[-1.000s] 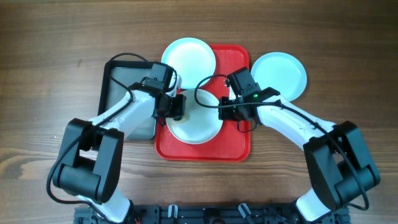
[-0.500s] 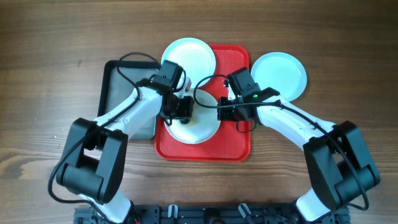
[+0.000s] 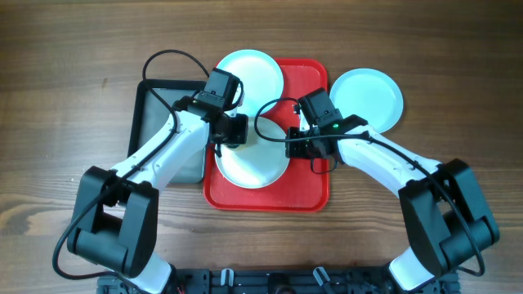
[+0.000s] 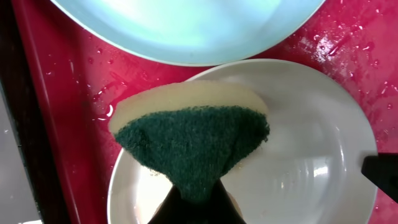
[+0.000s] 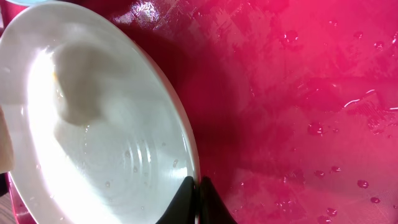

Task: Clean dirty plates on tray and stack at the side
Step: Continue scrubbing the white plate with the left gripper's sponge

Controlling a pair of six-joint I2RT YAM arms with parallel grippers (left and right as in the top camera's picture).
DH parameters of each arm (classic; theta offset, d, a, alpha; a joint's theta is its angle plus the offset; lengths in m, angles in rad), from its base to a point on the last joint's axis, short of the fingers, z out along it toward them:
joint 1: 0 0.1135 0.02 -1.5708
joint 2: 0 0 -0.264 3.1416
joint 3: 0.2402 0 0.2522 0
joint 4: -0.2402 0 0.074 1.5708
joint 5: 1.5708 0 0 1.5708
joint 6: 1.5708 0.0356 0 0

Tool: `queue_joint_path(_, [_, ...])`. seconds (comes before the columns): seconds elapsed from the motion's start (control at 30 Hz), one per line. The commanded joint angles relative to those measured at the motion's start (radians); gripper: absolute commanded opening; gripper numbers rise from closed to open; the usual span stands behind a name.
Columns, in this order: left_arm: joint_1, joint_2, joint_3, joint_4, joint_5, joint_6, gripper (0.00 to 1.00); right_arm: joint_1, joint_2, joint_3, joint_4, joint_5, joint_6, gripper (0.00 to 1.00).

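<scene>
Green sponge (image 4: 193,146) moved to white plate (image 4: 305,162) far rim, right gripper (image 5: 198,184) unmoved

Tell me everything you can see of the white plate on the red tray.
The white plate is round, shallow and glossy, plastic by its look, with faint concentric rings in its well and wet streaks. It sits on the left part of the red tray. The right pincer is shut on its right rim, which seems slightly raised and casts a shadow. The left pincer holds a folded sponge, green over yellow, at its far-left rim.
</scene>
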Motion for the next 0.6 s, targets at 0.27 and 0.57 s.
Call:
queue_joint_path(0.27, [0.007,0.097,0.006,0.008,-0.109,0.013,0.04,0.002,0.021,-0.002,0.006,-0.02,-0.008,0.04])
queue_joint_path(0.57, [-0.019,0.167,0.006,0.036,-0.042,0.012,0.04,0.002,0.021,-0.002,0.009,-0.02,-0.008,0.04])
